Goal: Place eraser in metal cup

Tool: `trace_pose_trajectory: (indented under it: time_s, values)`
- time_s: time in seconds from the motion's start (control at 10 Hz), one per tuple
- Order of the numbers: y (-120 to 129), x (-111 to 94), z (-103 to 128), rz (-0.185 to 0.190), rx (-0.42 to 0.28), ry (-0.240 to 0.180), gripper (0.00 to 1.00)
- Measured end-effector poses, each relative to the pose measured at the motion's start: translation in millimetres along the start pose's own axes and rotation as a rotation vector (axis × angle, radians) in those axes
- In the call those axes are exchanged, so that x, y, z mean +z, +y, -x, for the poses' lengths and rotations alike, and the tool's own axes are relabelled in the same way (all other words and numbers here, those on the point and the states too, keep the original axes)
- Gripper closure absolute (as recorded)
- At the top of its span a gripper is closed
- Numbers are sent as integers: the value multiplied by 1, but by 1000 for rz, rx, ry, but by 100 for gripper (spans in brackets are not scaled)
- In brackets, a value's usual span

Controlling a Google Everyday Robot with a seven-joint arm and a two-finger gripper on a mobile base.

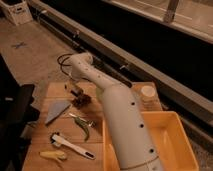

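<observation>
The gripper (75, 93), fingers spread, hovers near the table's (52, 89) far left corner. A yellow tray (172, 142) fills its near right corner, with a white round container (147, 93) behind it.

The wooden table (37, 142) carries a yellow tray (175, 150) at 3 o'clock, a white round container (147, 94) at 1 o'clock, a grey wedge (56, 111) at 9 o'clock and a small dark lumpy bunch at 11 o'clock, with the gripper (75, 93) just above that bunch. Toward 7 o'clock lie 3 more things: a green curved piece (83, 126), a white-handled tool (72, 146) and a yellow piece (54, 155) nearest the front edge.
</observation>
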Motion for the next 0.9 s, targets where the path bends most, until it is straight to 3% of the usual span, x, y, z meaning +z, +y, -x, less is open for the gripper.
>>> trace_pose_trajectory:
  time_s: [0.3, 0.5, 0.6, 0.7, 0.9]
  values:
    - [-2, 10, -7, -1, 23, 26, 35]
    - [-3, 25, -20, 22, 60, 31, 36]
    - [-2, 28, -23, 26, 71, 21, 40]
    - [-2, 28, -27, 20, 81, 2, 53]
    - [-1, 24, -30, 6, 69, -23, 70]
